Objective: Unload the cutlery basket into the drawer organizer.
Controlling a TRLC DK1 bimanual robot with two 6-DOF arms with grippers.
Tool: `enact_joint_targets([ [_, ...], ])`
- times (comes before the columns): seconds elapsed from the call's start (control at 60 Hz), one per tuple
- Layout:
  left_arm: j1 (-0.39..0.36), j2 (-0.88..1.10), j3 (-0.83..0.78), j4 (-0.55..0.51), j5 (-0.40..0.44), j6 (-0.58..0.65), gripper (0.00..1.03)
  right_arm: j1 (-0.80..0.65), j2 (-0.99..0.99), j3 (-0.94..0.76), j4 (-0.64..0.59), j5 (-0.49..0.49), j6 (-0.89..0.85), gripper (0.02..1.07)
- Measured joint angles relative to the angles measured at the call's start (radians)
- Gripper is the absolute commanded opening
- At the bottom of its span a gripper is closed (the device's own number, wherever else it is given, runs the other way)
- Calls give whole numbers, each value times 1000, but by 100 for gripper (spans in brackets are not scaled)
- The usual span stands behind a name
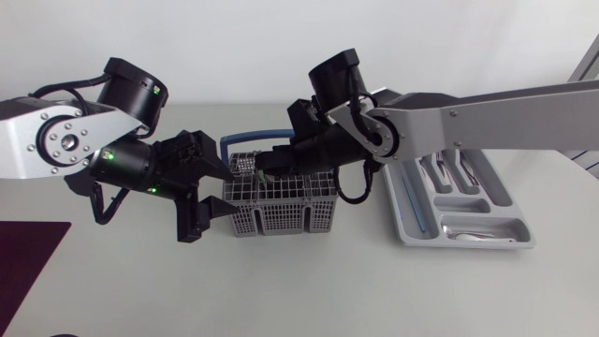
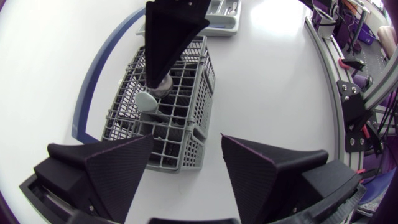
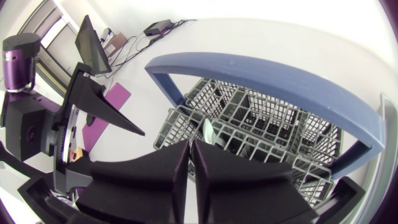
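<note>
The grey wire cutlery basket (image 1: pixel 281 213) with a blue handle (image 1: pixel 245 140) stands mid-table. My right gripper (image 1: pixel 265 173) reaches down into it from the right. In the right wrist view its fingers (image 3: pixel 189 144) are pressed together, with a pale piece of cutlery (image 3: pixel 208 132) at their tips. The left wrist view shows the right gripper (image 2: pixel 160 84) close to that piece, whose rounded end (image 2: pixel 148 99) sticks out below. My left gripper (image 1: pixel 225 187) stays open at the basket's left end. The basket's near corner (image 2: pixel 186 152) lies between its fingers. The grey drawer organizer (image 1: pixel 401 220) lies to the right.
The organizer holds several pieces of cutlery (image 1: pixel 459 173) and a thin blue stick (image 1: pixel 416 201). A purple mat (image 1: pixel 28 271) lies at the table's front left corner. The right arm's long link (image 1: pixel 487 122) passes above the organizer.
</note>
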Motion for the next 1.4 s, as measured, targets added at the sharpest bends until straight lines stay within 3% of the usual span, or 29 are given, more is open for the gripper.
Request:
enact_joint_targets([
  [0.567,-2,-3,0,0,0,0,89,5,-43,-19,-7,-104,0,9],
  [1.4,-21,-3,0,0,11,0,89,-35,-178,-30,-82,-164,0,9],
])
